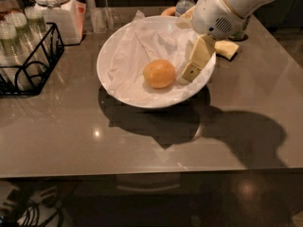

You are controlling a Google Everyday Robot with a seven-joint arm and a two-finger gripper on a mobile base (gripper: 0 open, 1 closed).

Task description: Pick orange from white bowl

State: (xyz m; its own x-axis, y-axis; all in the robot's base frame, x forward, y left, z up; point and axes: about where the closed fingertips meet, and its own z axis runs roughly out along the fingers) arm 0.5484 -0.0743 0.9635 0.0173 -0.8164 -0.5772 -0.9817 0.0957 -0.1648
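Matte orange-yellow, the orange (159, 73) is lying on crumpled white paper (128, 56) near the middle of the white bowl (106, 74), which is sitting on a grey table (118, 145). Just right of the fruit, the cream gripper (190, 71) is reaching down inside the bowl's right side. How far it is opening I cannot tell. 1 water bottle (185, 1) is standing behind the bowl.
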